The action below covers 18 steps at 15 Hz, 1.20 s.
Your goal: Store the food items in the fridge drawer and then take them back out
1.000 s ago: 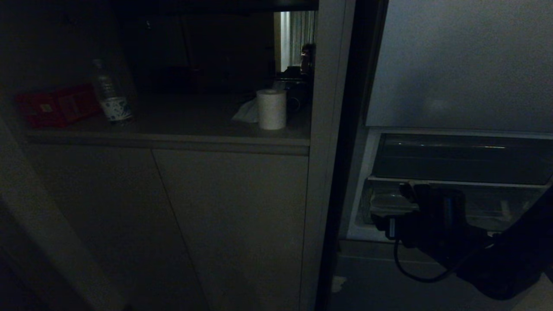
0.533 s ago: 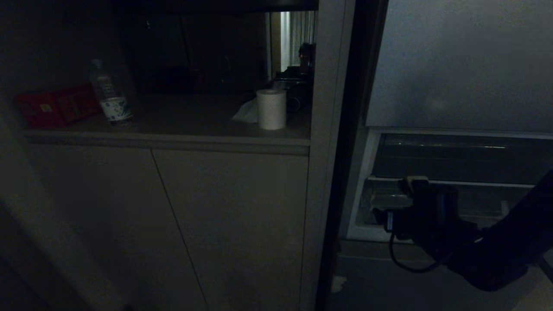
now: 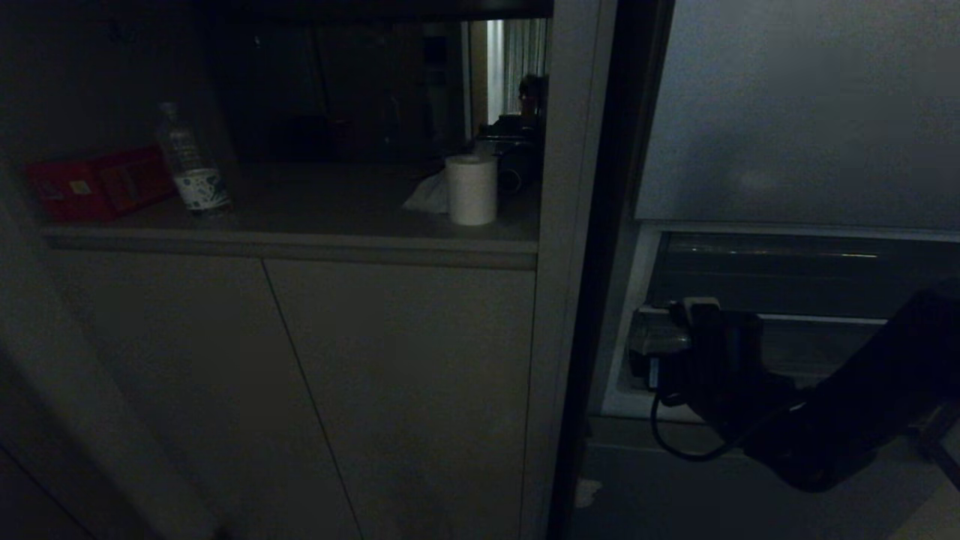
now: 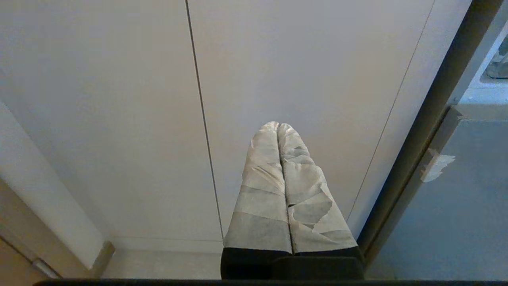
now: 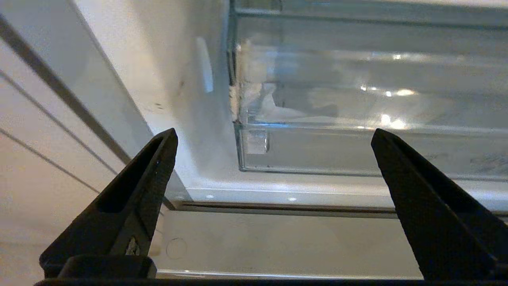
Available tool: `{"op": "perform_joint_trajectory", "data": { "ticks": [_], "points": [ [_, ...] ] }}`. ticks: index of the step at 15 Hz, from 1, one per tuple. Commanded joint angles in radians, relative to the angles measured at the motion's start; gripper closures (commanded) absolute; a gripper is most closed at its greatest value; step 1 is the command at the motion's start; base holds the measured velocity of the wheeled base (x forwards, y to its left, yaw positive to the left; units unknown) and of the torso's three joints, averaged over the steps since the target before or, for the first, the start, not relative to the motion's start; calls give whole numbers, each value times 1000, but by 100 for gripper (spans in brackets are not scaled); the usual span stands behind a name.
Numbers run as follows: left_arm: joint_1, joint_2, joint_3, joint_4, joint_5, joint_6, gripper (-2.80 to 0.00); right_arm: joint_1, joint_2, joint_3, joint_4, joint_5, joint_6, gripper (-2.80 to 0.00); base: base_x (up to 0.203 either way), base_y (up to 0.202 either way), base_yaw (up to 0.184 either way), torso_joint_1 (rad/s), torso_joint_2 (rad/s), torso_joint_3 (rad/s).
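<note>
The fridge drawer is a clear plastic bin in the open middle section of the fridge; its transparent front and left corner fill the right wrist view. My right gripper hangs in front of that left corner, a short way off. It is open, its black fingers wide apart with nothing between them. My left gripper is shut and empty, its taped fingers pressed together and pointing at pale cabinet doors. The food items are out of view.
A counter niche on the left holds a water bottle, a flat red pack and a paper roll. Cabinet doors stand below. A closed fridge door is above the drawer, another front below. A person sits far behind.
My right arm has carried the open gripper left and slightly up, toward the drawer's left corner. The jaws stay wide open.
</note>
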Motion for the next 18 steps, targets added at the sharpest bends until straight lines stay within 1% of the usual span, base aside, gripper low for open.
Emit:
{"op": "perform_joint_trajectory", "data": {
  "ticks": [1, 4, 7, 13, 14, 18],
  "points": [
    [0, 0, 0, 0, 0, 0, 0, 4, 24, -7, -6, -3, 14, -280, 0, 0, 0, 0, 0, 0],
    [0, 0, 0, 0, 0, 0, 0, 6, 49, -22, -6, 0, 81, -280, 0, 0, 0, 0, 0, 0],
    [0, 0, 0, 0, 0, 0, 0, 5, 84, -54, -6, 4, 118, -280, 0, 0, 0, 0, 0, 0],
    [0, 0, 0, 0, 0, 0, 0, 5, 138, -137, -6, 4, 114, -280, 0, 0, 0, 0, 0, 0],
    [0, 0, 0, 0, 0, 0, 0, 5, 141, -145, -6, 4, 112, 0, 0, 0, 0, 0, 0, 0],
    [0, 0, 0, 0, 0, 0, 0, 5, 165, -182, -6, 1, 108, 0, 0, 0, 0, 0, 0, 0]
  ]
}}
